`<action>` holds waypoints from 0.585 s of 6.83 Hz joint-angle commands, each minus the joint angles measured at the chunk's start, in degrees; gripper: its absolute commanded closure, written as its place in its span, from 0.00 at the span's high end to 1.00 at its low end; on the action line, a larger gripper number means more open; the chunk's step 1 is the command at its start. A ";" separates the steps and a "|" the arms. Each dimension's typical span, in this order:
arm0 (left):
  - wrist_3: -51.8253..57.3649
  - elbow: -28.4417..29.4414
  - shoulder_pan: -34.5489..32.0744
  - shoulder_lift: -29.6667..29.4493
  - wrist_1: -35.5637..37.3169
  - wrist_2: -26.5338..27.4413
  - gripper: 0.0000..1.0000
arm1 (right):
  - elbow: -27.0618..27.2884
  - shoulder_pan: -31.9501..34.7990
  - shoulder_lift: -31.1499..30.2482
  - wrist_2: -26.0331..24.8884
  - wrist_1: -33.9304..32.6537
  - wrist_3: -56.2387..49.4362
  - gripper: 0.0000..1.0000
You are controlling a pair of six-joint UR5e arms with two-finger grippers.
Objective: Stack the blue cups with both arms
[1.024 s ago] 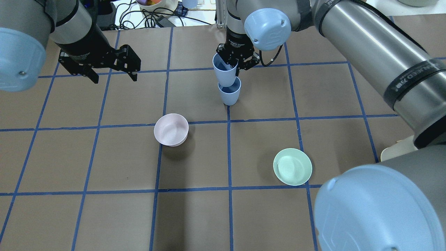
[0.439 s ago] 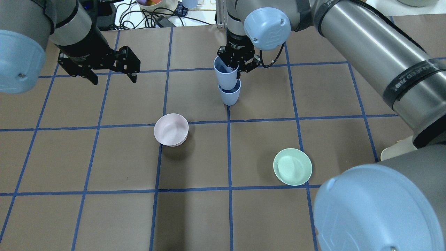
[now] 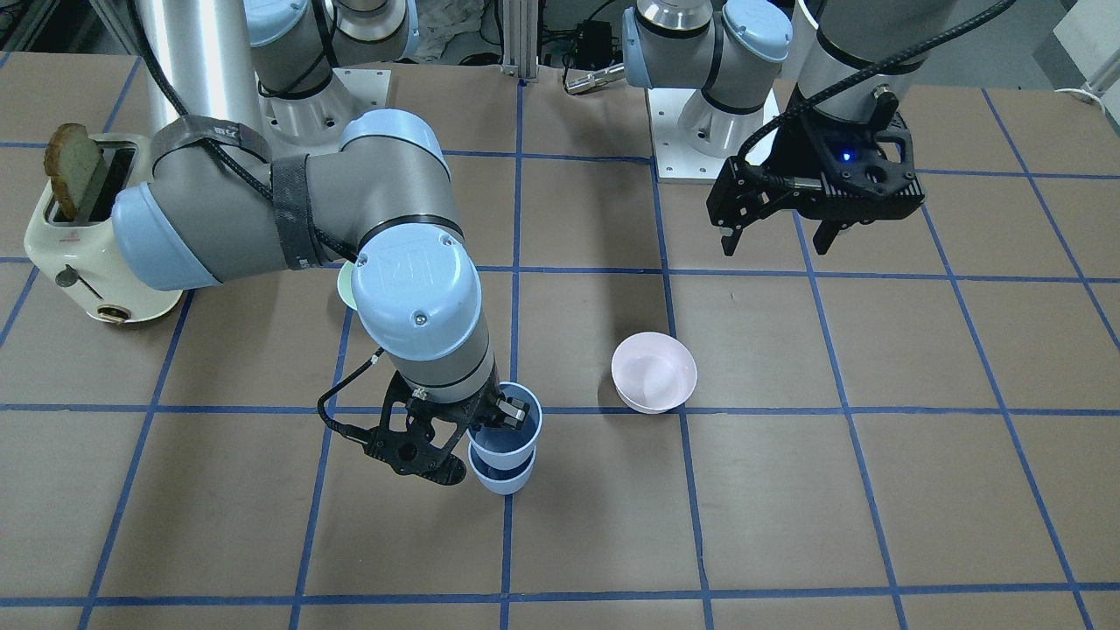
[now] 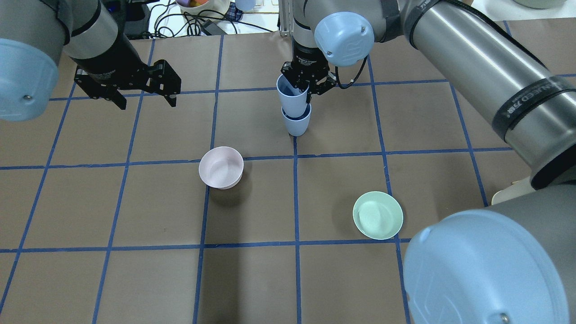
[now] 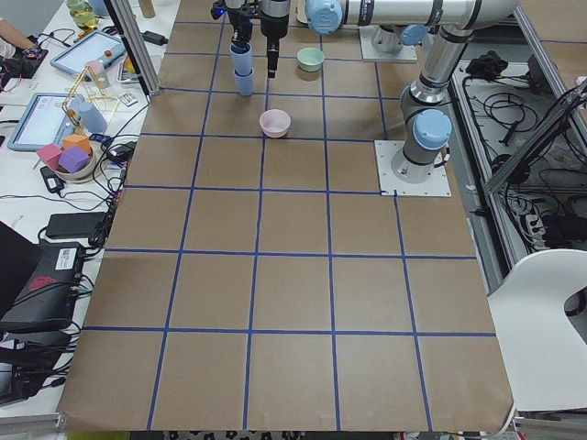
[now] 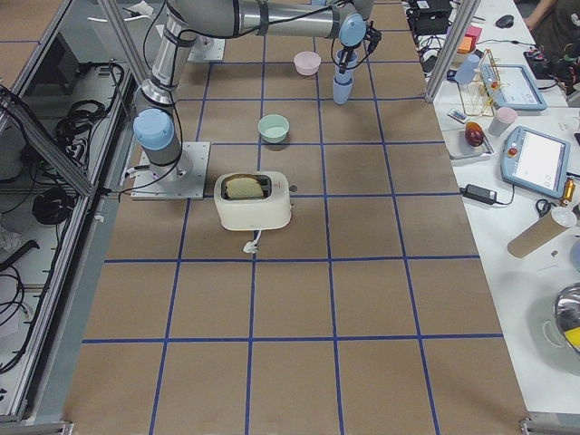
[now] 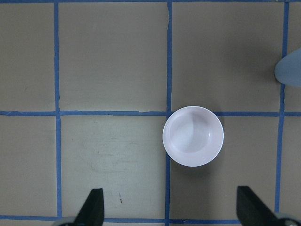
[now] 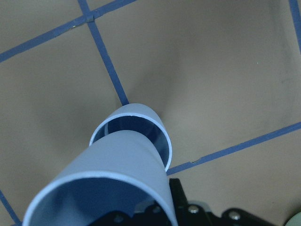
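Observation:
Two blue cups stand at the table's far middle. The lower cup (image 4: 297, 126) rests on the table. The upper cup (image 4: 291, 98) sits partly inside it, leaning a little. My right gripper (image 4: 302, 87) is shut on the upper cup's rim, one finger inside and one outside; the front view shows the gripper (image 3: 490, 422), the upper cup (image 3: 509, 435) and the lower cup (image 3: 500, 479). The right wrist view shows the held cup (image 8: 117, 181) entering the lower cup (image 8: 157, 126). My left gripper (image 4: 147, 103) is open and empty, hovering off to the left.
A pale pink bowl (image 4: 221, 167) sits left of centre, below my left gripper in its wrist view (image 7: 193, 135). A mint-green bowl (image 4: 378, 215) sits to the right. A cream toaster (image 3: 79, 227) with toast stands by the right arm's base.
My right gripper has lowered the held cup further into the lower cup and straightened it somewhat. The left arm has barely moved.

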 commanded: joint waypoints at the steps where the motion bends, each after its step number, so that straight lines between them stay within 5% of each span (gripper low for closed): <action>1: 0.00 0.00 -0.03 0.00 0.00 -0.01 1.00 | -0.11 0.00 0.26 0.01 0.00 -0.47 0.75; 2: 0.00 0.00 -0.03 0.00 0.09 -0.01 1.00 | -0.20 0.00 0.26 0.27 -0.35 -0.38 1.00; 4: 0.00 0.00 -0.03 0.00 0.00 -0.01 1.00 | -1.42 -1.48 -1.22 -0.33 0.35 -1.34 1.00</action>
